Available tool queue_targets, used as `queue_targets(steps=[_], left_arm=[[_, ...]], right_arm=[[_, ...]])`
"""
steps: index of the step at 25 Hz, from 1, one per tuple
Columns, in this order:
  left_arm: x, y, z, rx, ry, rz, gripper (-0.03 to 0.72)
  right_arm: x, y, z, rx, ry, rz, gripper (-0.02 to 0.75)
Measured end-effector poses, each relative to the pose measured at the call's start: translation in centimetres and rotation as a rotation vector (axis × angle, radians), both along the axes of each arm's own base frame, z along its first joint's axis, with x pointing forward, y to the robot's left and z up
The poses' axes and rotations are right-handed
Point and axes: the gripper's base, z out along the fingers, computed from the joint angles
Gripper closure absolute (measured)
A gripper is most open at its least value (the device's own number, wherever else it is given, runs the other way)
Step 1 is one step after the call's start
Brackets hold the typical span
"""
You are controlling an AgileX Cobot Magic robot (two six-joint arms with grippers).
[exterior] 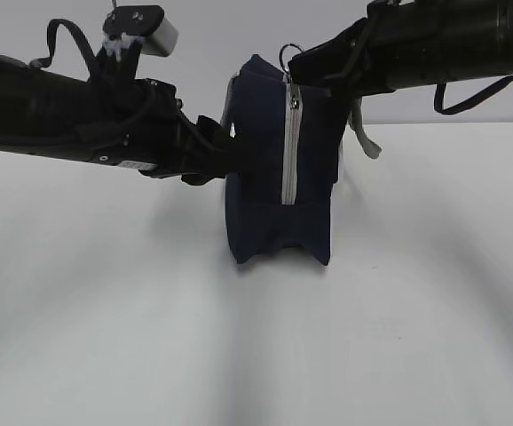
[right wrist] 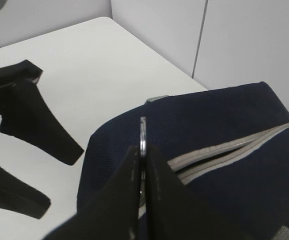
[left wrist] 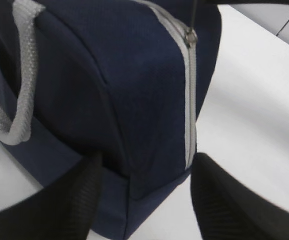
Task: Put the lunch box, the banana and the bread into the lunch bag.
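- The left gripper (left wrist: pixel 144 200) has its fingers (left wrist: pixel 69 205) spread wide around the middle of the lunch bag (exterior: pixel 274 169), one on each side of the zipped edge. In the exterior view it meets the bag's left flank. If these fingers do not brace firmly, the soft bag may slide or tip on the tabletop (exterior: pixel 239 355) once the zipper is pulled.
- The lunch bag stands upright at mid-table, its grey zipper (exterior: pixel 288 146) open along the top, closed only below the slider; nothing has gone in yet, I judge. Lunch box, banana and bread are in none of the views.
- The right gripper (right wrist: pixel 143 165) has its fingers pressed together on the thin metal zipper ring (right wrist: pixel 143 135) at the bag's top. The ring is slim and smooth; it could slip out, or a skewed pull could jam the slider or lift the whole bag.
- The tabletop is plain white and matte; pale wall panels (right wrist: pixel 234 40) stand behind.
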Motion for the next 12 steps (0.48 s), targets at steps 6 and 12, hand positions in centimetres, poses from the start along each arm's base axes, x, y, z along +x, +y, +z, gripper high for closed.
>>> queue_targets(steps=[6,12], left_arm=[[1.2,-0.5,-1.6,-0.019,-0.025,0.012,0.262],[2.2,-1.0,-2.3,-0.011,-0.064,-0.005,0.259]], right_arm=[[-0.1,0.1,0.0,0.012,0.012,0.011,0.754],[-0.1,0.1,0.0,0.016,0.016,0.011,0.754]])
